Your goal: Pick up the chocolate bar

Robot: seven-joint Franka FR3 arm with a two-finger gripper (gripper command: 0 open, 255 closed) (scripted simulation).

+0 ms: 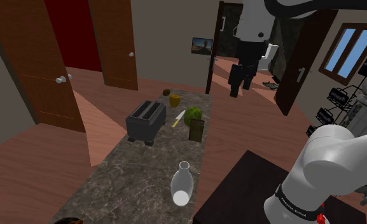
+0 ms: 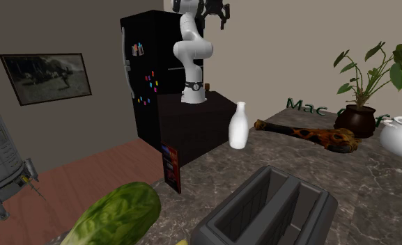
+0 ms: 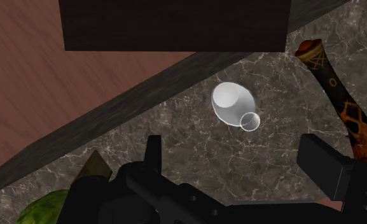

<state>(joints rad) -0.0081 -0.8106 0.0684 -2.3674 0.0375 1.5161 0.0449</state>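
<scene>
1. Here's the gripper (image 1: pixel 239 86), hanging high in the air, well above the dark marbled counter (image 1: pixel 144 172). Its two black fingers are spread wide, with nothing between them.
2. The chocolate bar (image 1: pixel 196 130) stands upright on its edge on the counter, far below the gripper and well apart from it, untouched.
3. In the second exterior view the chocolate bar (image 2: pixel 170 167) is a dark slab with red and blue markings, right at the counter's rim. The gripper (image 2: pixel 217 17) is way up overhead.
4. Down the wrist view now: the gripper (image 3: pixel 236 149) looks straight down at the counter. A brown corner (image 3: pixel 94 164) pokes out beyond one finger (image 3: pixel 153 153). It may be the bar's top, though I cannot tell for sure.
5. A green melon (image 1: pixel 193 116) sits just beside the bar, on that same finger's side of the gripper.
6. A white bottle (image 3: pixel 233 105) stands upright nearly straight beneath the gripper, in line with the gap between the fingers but far below them.
7. Beyond the other finger (image 3: pixel 325 165), a brown-and-orange patterned club (image 3: pixel 341 95) lies flat on the counter.
8. A grey two-slot toaster (image 1: pixel 145 121) rests well below the gripper, past the melon, with a small pale knife (image 1: pixel 178 118) lying between toaster and melon.
9. The black stand (image 2: pixel 192 118) sits against the counter's edge under the arm.
</scene>
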